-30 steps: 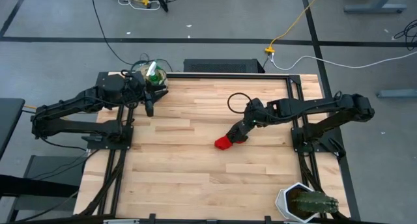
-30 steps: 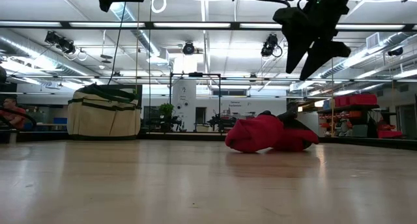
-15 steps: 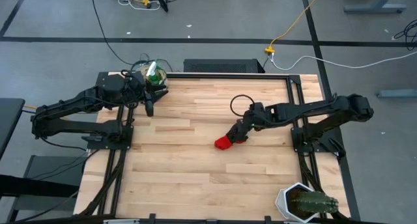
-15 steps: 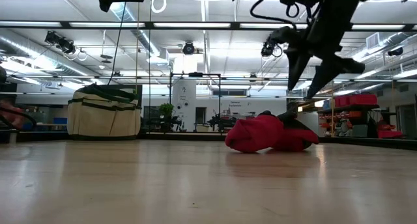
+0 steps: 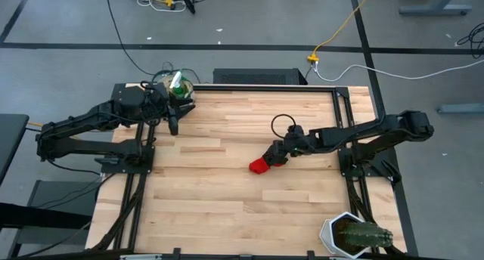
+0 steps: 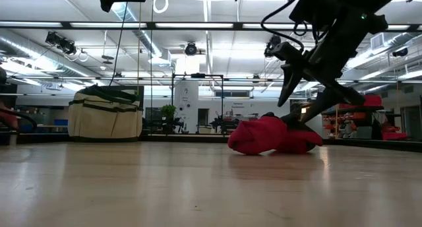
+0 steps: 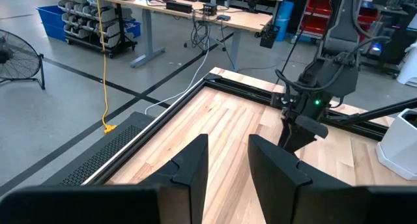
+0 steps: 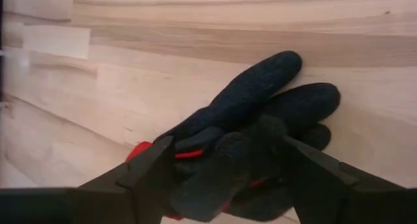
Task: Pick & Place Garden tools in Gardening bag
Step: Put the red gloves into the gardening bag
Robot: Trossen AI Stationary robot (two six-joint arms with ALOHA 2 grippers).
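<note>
**Right gripper poised, fingers apart, over the crumpled glove**

The red-and-black glove (image 5: 261, 165) lies near the middle of the wooden table (image 5: 227, 207), a little toward 3 o'clock from centre, bunched into a low heap. It looks soft and light: knit fabric with a dark coated palm and fingers that should give grip rather than slip. Being limp, it will likely sag and fold when lifted, so a pinch across the thick bunched middle seems a safer hold than the end of 1 loose finger, which could stretch or slide free. Nothing about it looks fragile.

The right gripper (image 8: 225, 168) is right at the glove's 3 o'clock end, angled down at it. Its 2 fingers (image 8: 140, 175) stand wide apart and straddle the dark finger section of the glove, with the fabric between them; they are not clamped on it yet, and whether the tips already brush the cloth I cannot tell. In the low view this gripper (image 6: 304, 103) hangs just above the glove (image 6: 273, 135) with the tips at about fabric height.

The gardening bag (image 5: 178, 88) sits at the table's 11 o'clock corner, well apart from the glove, with green showing in its mouth. The left gripper (image 7: 228, 162) waits beside the bag, its fingers slightly apart and holding nothing.
</note>
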